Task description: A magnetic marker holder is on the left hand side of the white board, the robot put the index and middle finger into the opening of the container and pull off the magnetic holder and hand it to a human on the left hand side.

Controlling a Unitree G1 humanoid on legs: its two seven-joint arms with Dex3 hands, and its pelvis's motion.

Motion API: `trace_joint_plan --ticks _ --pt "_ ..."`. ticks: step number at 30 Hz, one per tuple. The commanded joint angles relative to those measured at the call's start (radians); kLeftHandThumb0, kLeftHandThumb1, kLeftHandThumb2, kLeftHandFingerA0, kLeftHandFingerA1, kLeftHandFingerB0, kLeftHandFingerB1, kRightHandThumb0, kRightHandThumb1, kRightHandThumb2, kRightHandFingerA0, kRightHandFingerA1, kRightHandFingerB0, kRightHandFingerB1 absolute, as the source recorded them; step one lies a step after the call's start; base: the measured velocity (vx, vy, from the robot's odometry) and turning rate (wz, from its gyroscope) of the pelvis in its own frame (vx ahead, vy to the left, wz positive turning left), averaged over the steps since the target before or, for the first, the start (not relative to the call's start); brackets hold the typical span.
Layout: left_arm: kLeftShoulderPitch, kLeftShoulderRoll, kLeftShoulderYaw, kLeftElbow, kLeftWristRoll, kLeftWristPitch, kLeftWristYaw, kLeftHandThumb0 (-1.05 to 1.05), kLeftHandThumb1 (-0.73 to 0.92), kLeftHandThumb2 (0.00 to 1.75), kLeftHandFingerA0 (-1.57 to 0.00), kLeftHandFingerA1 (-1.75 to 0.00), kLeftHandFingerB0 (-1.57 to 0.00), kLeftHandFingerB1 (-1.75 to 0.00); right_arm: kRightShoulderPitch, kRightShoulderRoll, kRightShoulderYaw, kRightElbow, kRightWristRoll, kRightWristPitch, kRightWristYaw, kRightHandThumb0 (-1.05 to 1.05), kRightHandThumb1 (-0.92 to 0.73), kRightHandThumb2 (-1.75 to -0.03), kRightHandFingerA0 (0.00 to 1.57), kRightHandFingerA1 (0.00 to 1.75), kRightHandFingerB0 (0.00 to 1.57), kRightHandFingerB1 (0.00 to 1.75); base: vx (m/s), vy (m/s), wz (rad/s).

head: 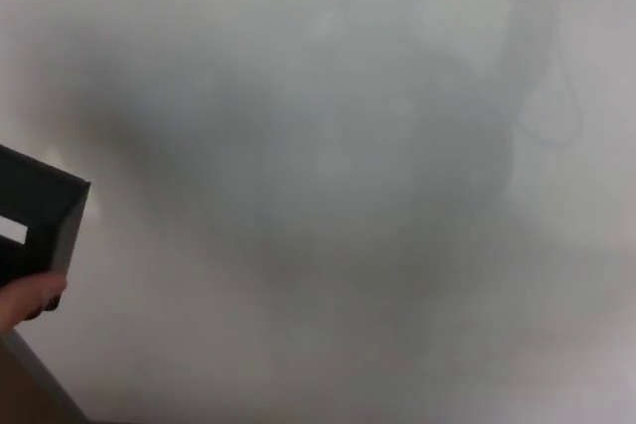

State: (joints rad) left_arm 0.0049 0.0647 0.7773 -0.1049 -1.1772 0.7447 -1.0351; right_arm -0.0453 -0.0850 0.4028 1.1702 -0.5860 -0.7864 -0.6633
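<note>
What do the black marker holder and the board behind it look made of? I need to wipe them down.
The marker holder looks like matte black plastic with thin flat walls and a white label strip, though I can't be sure. The whiteboard is smooth, glossy white, with soft reflections and faint marker traces.

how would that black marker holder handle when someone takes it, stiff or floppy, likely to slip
The marker holder looks stiff: its edges and corner stay straight and boxy. It is probably light, since a person's finger grips it at one corner. Its smooth dark sides might slip somewhat.
</note>
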Motion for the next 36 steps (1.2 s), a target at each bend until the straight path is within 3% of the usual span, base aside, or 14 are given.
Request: trace_joint_plan --ticks 1,5,6,9,10,11,13,15,22,23,25,29,34,36 --pt "-0.024 0.052 0.020 -0.025 -0.279 0.045 -0.152 -0.77 0.49 0.56 -0.65 -0.46 -0.43 -0.35 -0.001 -0.036 0.019 0.010 -0.043 0.063 -0.085 -0.36 -0.61 -0.58 0.92 0.60 0.75 0.50 0.00 0.000 0.00" --pt "-0.026 0.057 0.008 -0.026 -0.270 0.031 -0.152 -0.94 0.48 0.81 -0.65 -0.49 -0.38 -0.39 -0.006 -0.034 0.018 0.013 -0.038 0.066 -0.083 -0.35 -0.60 -0.58 0.93 0.64 0.76 0.50 0.00 0.000 0.00" --pt "-0.024 0.050 0.009 -0.027 -0.270 0.022 -0.146 -0.83 0.50 0.91 -0.72 -0.59 -0.39 -0.46 -0.007 -0.036 0.023 0.012 -0.044 0.068 -0.089 -0.40 -0.49 -0.85 0.86 0.73 0.71 0.66 0.00 0.000 0.00" --pt "-0.019 0.037 0.002 -0.023 -0.280 0.009 -0.132 -0.76 0.72 0.63 -0.85 -0.56 -0.50 -0.35 -0.011 -0.037 0.031 0.015 -0.052 0.072 -0.102 -0.37 -0.58 -0.59 0.94 0.60 0.75 0.51 0.00 0.000 0.00" --pt "-0.020 0.038 -0.011 -0.020 -0.295 0.029 -0.135 -0.77 0.68 0.62 -0.85 -0.53 -0.50 -0.35 -0.012 -0.037 0.032 0.017 -0.051 0.075 -0.100 -0.39 -0.48 -0.85 0.88 0.73 0.71 0.66 0.00 0.000 0.00" --pt "-0.018 0.043 -0.021 -0.017 -0.306 0.044 -0.136 -0.78 0.55 0.98 -0.83 -0.72 -0.44 -0.50 -0.013 -0.036 0.033 0.018 -0.051 0.077 -0.100 -0.40 -0.48 -0.85 0.88 0.72 0.71 0.66 0.00 0.000 0.00" --pt "-0.006 0.052 -0.034 -0.021 -0.317 0.061 -0.125 -0.74 0.61 0.59 -1.00 -0.86 -0.55 -0.36 -0.014 -0.036 0.035 0.018 -0.053 0.077 -0.104 -0.39 -0.48 -0.84 0.87 0.72 0.72 0.66 0.00 0.000 0.00" --pt "0.019 0.065 -0.054 -0.029 -0.337 0.090 -0.106 -0.75 0.61 0.59 -0.99 -0.92 -0.56 -0.36 -0.014 -0.036 0.039 0.016 -0.057 0.081 -0.110 -0.40 -0.48 -0.85 0.87 0.72 0.72 0.66 0.00 0.000 0.00" --pt "0.051 0.087 -0.098 -0.018 -0.362 0.102 -0.106 -0.70 0.56 0.58 -0.95 -0.75 -0.53 -0.36 -0.014 -0.037 0.045 0.014 -0.058 0.083 -0.113 -0.40 -0.49 -0.84 0.87 0.72 0.71 0.66 0.00 0.000 0.00" --pt "0.054 0.092 -0.103 -0.018 -0.362 0.094 -0.104 -0.71 0.44 0.85 -0.99 -0.94 -0.45 -0.49 -0.015 -0.037 0.047 0.014 -0.060 0.086 -0.116 -0.35 -0.60 -0.58 0.93 0.58 0.76 0.50 0.00 0.000 0.00" --pt "0.057 0.101 -0.110 -0.017 -0.365 0.096 -0.097 -0.67 0.53 0.58 -0.97 -0.87 -0.54 -0.37 -0.016 -0.038 0.049 0.014 -0.063 0.088 -0.119 -0.40 -0.49 -0.84 0.88 0.72 0.71 0.66 0.00 0.000 0.00" --pt "0.061 0.133 -0.138 0.004 -0.379 0.117 -0.095 -0.67 0.55 0.58 -0.93 -0.73 -0.55 -0.37 -0.019 -0.037 0.052 0.017 -0.063 0.092 -0.118 -0.35 -0.60 -0.58 0.93 0.57 0.76 0.50 0.00 0.000 0.00" --pt "0.074 0.138 -0.167 0.020 -0.372 0.107 -0.102 -0.74 0.45 0.62 -0.90 -0.63 -0.55 -0.39 -0.019 -0.038 0.057 0.016 -0.064 0.092 -0.120 -0.39 -0.48 -0.84 0.88 0.72 0.71 0.66 0.00 0.000 0.00" --pt "0.075 0.146 -0.179 0.036 -0.356 0.103 -0.120 -0.72 0.40 0.81 -0.77 -0.62 -0.50 -0.48 -0.018 -0.036 0.058 0.015 -0.063 0.100 -0.119 -0.35 -0.60 -0.58 0.93 0.60 0.76 0.50 0.00 0.000 0.00"
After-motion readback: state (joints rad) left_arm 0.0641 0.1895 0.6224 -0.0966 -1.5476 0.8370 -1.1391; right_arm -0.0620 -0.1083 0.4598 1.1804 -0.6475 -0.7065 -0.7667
